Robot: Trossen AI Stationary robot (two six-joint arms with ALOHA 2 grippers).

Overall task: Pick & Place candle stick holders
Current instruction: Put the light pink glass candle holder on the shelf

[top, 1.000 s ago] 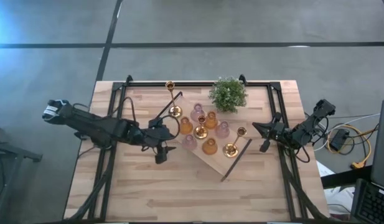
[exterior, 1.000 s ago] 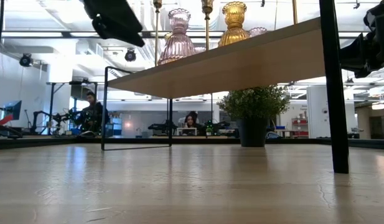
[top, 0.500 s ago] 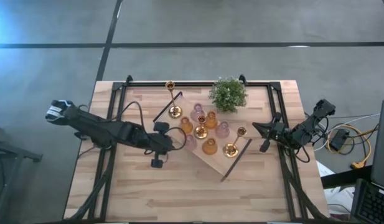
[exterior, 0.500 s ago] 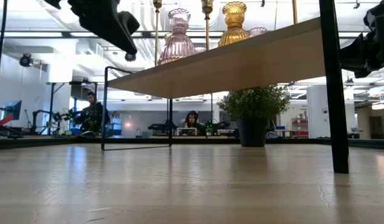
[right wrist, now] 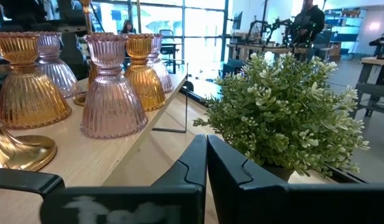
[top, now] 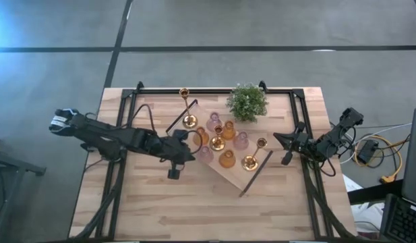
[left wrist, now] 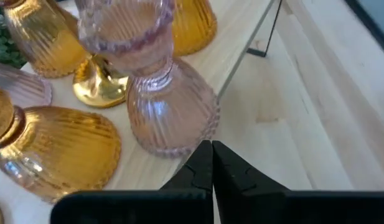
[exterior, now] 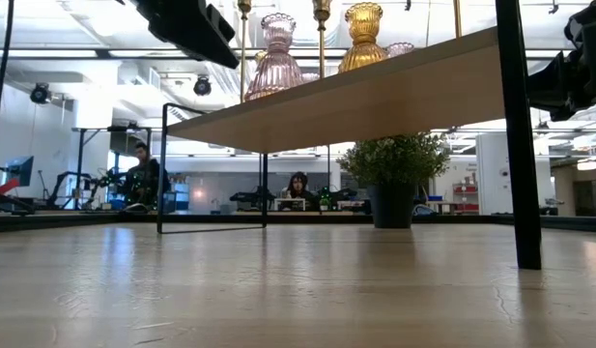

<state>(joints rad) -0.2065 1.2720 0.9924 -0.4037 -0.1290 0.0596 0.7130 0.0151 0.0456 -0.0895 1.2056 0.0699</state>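
Several candle stick holders stand on the long wooden tray (top: pixel 236 177): pink glass ones (top: pixel 241 140), amber ones (top: pixel 226 159) and brass ones (top: pixel 218 142). A tall-stemmed brass holder (top: pixel 187 108) stands on the tray near its left end. My left gripper (top: pixel 192 150) is shut and holds nothing. In the left wrist view its tips (left wrist: pixel 211 150) sit at the foot of the nearest pink holder (left wrist: pixel 170 106). My right gripper (top: pixel 283 146) waits shut and empty at the table's right, off the tray's right end. My left gripper's shut fingertips (left wrist: pixel 204 155) stand right at the base rim (left wrist: pixel 193 147) of the pink holder at the tray's left end, coming slanted down from the table's left. I cannot tell whether they touch it. The holder stands upright on the tray.
A green potted plant (top: pixel 247 102) stands behind the tray, close to my right gripper (right wrist: pixel 206 152) in its wrist view. A black leg holds up the tray's near right end. A black frame (top: pixel 130 101) rims the table. People sit in the room beyond.
My left gripper has shut beside the tray's left end without taking hold of anything. Its arm dipped a little and came back up. The holders have stayed where they stood.
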